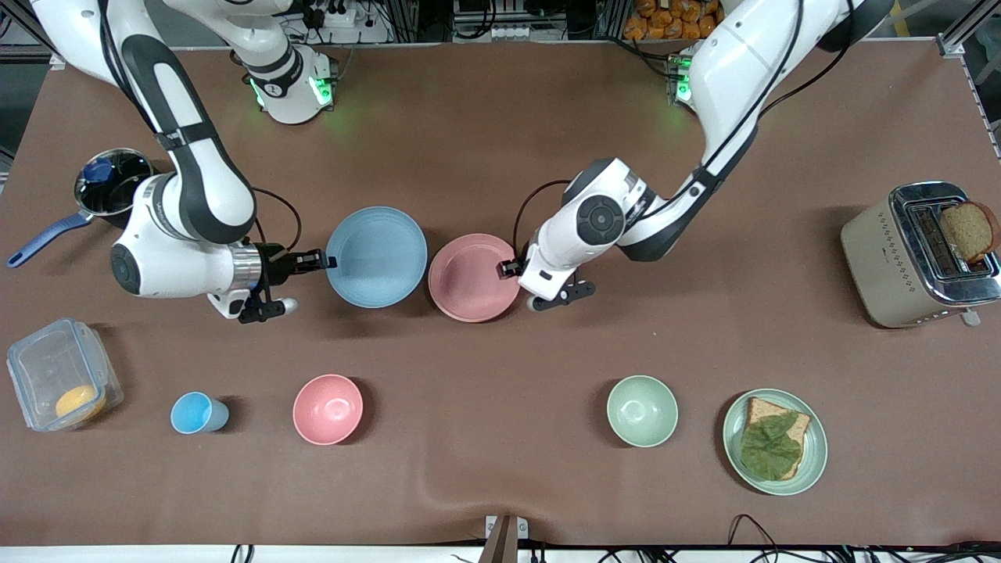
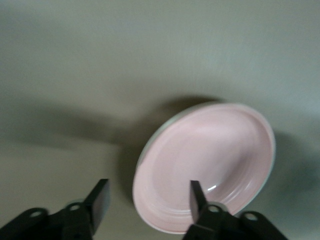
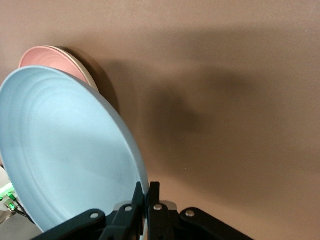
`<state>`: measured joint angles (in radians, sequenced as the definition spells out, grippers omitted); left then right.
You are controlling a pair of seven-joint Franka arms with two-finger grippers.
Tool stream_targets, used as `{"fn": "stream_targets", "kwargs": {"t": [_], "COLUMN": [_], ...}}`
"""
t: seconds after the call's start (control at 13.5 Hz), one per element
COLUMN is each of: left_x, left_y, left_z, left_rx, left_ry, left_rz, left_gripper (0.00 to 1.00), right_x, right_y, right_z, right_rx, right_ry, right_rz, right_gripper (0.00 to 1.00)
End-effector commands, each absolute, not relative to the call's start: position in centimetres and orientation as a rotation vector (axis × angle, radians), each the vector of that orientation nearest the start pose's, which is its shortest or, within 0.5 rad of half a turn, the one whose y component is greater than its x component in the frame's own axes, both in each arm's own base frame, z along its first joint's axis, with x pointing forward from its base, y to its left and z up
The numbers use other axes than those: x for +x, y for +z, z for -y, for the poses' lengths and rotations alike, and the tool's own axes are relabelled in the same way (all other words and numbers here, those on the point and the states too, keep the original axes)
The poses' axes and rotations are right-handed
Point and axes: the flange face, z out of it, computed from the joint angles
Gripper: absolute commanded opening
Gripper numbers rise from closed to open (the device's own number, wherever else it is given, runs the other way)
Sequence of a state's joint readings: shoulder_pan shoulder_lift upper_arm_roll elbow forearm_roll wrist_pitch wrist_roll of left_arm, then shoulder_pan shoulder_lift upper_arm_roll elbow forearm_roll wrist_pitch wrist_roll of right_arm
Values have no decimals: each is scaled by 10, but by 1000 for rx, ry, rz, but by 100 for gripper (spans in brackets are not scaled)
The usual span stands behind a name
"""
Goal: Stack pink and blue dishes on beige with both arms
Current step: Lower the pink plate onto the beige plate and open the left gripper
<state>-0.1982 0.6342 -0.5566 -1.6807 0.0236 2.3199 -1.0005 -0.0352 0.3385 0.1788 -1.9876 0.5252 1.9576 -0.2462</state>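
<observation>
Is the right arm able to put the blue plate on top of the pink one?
Probably yes. The right gripper grips the blue plate by its rim, right beside the pink plate. The left gripper, jaws open at the pink rim, may need to clear first.

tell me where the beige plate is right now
The beige plate sits under the pink plate mid-table, only its rim showing in the right wrist view, beside the blue plate.

A robotics lab: brown-clothed table (image 1: 500,117) backed by aluminium framing (image 1: 966,31).
</observation>
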Motion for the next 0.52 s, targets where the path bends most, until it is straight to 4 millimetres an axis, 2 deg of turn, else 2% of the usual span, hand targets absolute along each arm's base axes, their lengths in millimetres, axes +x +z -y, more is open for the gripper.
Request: {"fn": "stream_targets", "kwargs": {"t": [0.0, 0.3, 0.44], "left_x": [556, 564, 560], "left_y": [377, 478, 525], "left_z": [357, 243, 197], "left_rx": [-3248, -3037, -3003], "left_ry": [121, -27, -64], "left_rz": [575, 402, 227], "left_gripper": [100, 100, 100], "right_x": [544, 524, 518], "right_y": [280, 266, 263], "right_z": [-129, -204, -230], "right_rx": [-2571, -2627, -2652], "right_ry": [422, 362, 352], "right_rz": [71, -22, -81], "right_gripper": [0, 0, 0]}}
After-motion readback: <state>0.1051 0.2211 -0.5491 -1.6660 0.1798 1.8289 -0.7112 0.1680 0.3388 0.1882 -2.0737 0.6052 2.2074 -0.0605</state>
